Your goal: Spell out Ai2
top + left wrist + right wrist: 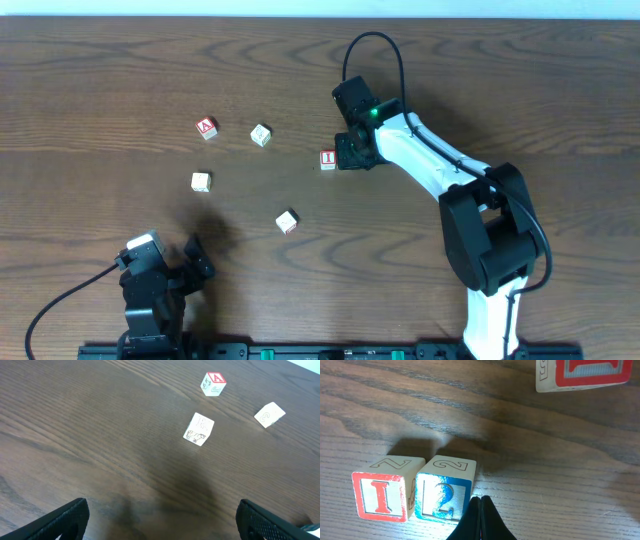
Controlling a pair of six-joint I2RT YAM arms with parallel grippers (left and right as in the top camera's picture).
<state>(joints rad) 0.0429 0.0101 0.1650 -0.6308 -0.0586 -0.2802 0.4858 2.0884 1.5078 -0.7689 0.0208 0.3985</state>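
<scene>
The red "A" cube point(205, 127) point(214, 383) stands alone at the left of the table. In the right wrist view the red "I" cube point(382, 495) and the blue "2" cube point(442, 492) stand side by side, touching. My right gripper point(480, 502) is shut with nothing held, its tips at the "2" cube's lower right corner. From overhead the "I" cube point(328, 159) shows just left of the right gripper point(352, 152), which hides the "2". My left gripper point(165, 525) point(195, 255) stands wide open near the front edge, with bare table between its fingers.
Pale-faced cubes lie loose at the left: one point(261, 135) point(270, 414) right of the "A", one point(201, 181) point(199, 429) below it. Another cube point(287, 221) sits nearer the middle. A red-faced cube point(582, 372) is cut off at the right wrist view's top edge.
</scene>
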